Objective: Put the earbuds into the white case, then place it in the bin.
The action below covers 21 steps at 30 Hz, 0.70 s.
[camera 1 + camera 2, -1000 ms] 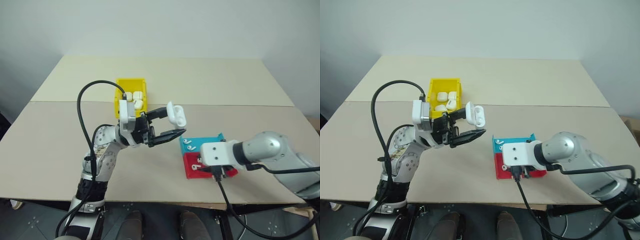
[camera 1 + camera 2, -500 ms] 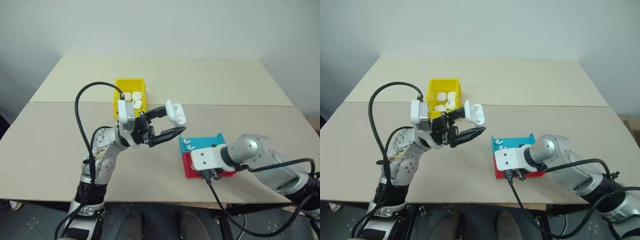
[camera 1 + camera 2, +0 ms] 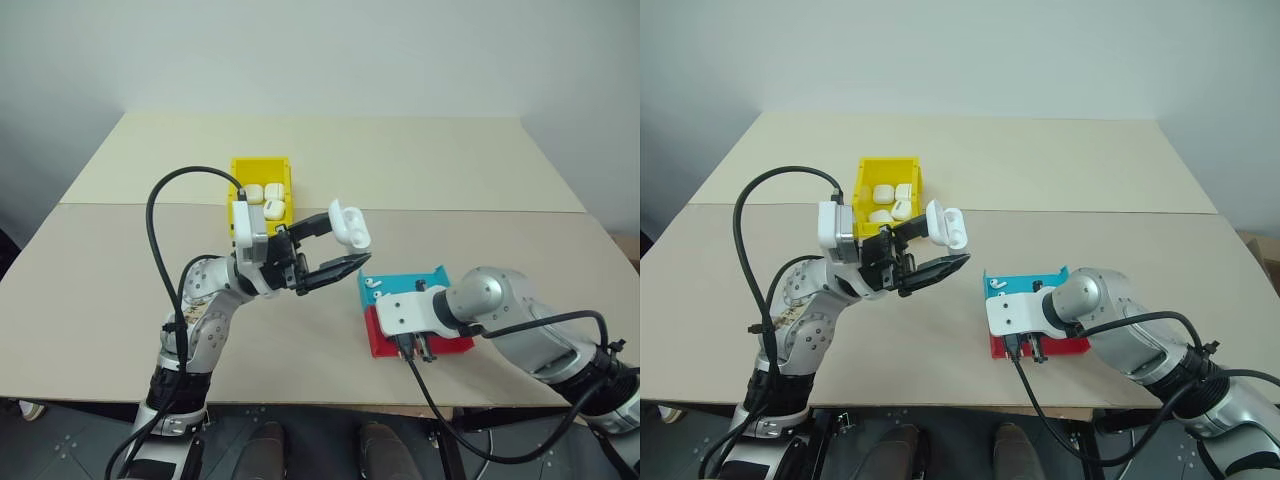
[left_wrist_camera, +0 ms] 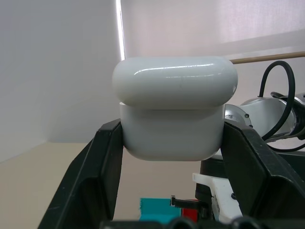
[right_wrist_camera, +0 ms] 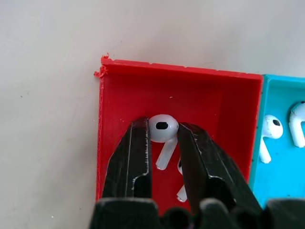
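My left gripper (image 3: 346,243) is raised above the table, shut on the white case (image 3: 351,227), whose flip lid (image 4: 174,81) stands open. My right gripper (image 5: 163,124) points down into the red compartment (image 5: 209,95) of the tray, and its fingers (image 5: 138,143) press on both sides of the head of one earbud (image 5: 162,130). A second earbud (image 5: 181,193) lies half hidden beside the right finger. Two more earbuds (image 5: 272,130) rest in the blue compartment (image 3: 402,285). The yellow bin (image 3: 241,172) stands behind the left gripper.
Several white cases (image 3: 266,198) lie inside the bin. The blue-and-red tray (image 3: 996,346) sits near the table's front edge. A black cable (image 3: 165,200) loops above my left arm. Bare tabletop stretches at the back and far right.
My right gripper sank a little into the red compartment and its fingers narrowed onto the earbud. The left gripper with the case kept still.
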Tool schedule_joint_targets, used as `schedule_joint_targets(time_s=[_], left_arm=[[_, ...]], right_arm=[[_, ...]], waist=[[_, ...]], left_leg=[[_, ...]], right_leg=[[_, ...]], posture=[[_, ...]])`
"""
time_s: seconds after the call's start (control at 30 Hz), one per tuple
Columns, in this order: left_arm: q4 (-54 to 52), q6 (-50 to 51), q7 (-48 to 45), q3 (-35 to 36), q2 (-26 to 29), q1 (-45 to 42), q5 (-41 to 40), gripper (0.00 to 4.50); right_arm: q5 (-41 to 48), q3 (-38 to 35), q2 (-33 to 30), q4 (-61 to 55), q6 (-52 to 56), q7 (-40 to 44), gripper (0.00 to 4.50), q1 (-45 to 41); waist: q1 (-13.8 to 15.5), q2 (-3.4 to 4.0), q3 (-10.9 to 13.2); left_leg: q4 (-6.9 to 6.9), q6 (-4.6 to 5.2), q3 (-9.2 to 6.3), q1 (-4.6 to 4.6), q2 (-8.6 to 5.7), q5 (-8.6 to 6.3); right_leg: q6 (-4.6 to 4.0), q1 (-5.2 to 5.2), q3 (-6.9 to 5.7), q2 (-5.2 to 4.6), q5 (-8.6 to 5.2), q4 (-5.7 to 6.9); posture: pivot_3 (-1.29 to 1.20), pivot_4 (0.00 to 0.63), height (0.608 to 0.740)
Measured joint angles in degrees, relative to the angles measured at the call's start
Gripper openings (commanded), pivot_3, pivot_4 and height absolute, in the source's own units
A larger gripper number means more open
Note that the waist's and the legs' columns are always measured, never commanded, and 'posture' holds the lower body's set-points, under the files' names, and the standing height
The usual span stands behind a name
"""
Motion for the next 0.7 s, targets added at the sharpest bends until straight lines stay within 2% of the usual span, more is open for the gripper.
schedule_joint_targets(time_s=[0.2, 0.3, 0.37, 0.47, 0.53, 0.63, 0.7], left_arm=[[0.0, 0.12, -0.5, -0.04, 0.81, -0.02, -0.26, 2.78], [-0.04, 0.49, -1.26, -0.14, 1.36, -0.13, -1.05, 2.78], [0.04, 1.1, -1.6, -0.21, 1.56, -0.46, -1.66, 2.78], [0.21, 1.13, -2.04, -0.71, 1.14, -1.9, -1.99, 2.78], [0.41, 1.24, -2.03, -0.92, 0.75, -2.63, -2.03, 2.78], [0.92, 2.8, -2.13, -1.55, 0.51, -4.37, -2.28, 2.78], [1.72, 3.71, -2.5, -2.41, -0.14, -5.86, -2.41, 2.78]], right_arm=[[0.57, -1.6, 0.66, 0.07, 0.9, 0.02, 0.61, 1.0], [5.42, -7.82, 1.66, -0.86, 4.9, -0.29, 0.61, 3.86], [11.94, -16.93, 3.62, -2.92, 7.52, -0.7, 0.61, 6.36], [26.73, -37.4, 10.91, -6.87, 8.52, -1.9, 0.61, 10.74], [35.53, -47.21, 15.19, -7.69, 8.44, -3.79, 0.61, 12.76], [46.5, -56.12, 22.8, -7.6, 9.41, -11.58, 0.61, 11.55], [52.12, -58.41, 25.61, -7.52, 10.07, -17.3, 0.61, 8.27]], waist=[[0.02, 0.0, 0.0], [0.09, 0.0, 0.01], [0.23, 0.0, 0.01], [0.56, -0.01, 0.01], [0.61, -0.01, 0.01], [0.17, 0.0, 0.01], [-0.37, 0.04, 0.01]], left_leg=[[0.0, 0.0, 0.0, -0.01, 0.0, 0.0], [-0.01, 0.0, -0.02, -0.07, 0.0, 0.0], [-0.01, 0.0, -0.06, -0.1, 0.0, 0.0], [-0.02, 0.01, -0.15, -0.13, -0.01, -0.01], [-0.02, 0.01, -0.14, -0.09, -0.01, -0.01], [-0.02, 0.01, -0.13, -0.05, 0.0, -0.01], [-0.06, 0.01, -0.1, 0.01, 0.01, -0.01]], right_leg=[[0.0, 0.0, 0.0, 0.0, 0.0, 0.0], [0.0, -0.03, 0.0, -0.01, 0.0, -0.02], [0.01, -0.03, -0.03, -0.01, 0.0, -0.06], [0.02, 0.08, -0.14, -0.01, 0.01, -0.16], [0.03, 0.11, -0.13, -0.02, 0.02, -0.17], [0.0, 0.09, -0.08, 0.01, 0.04, -0.08], [-0.01, 0.08, -0.01, 0.04, 0.04, -0.02]], posture=[[0.0, 0.15, 0.74], [0.0, 0.15, 0.74], [0.0, 0.15, 0.74], [0.0, 0.15, 0.74], [0.0, 0.15, 0.74], [0.0, 0.15, 0.74], [0.0, 0.15, 0.74]])
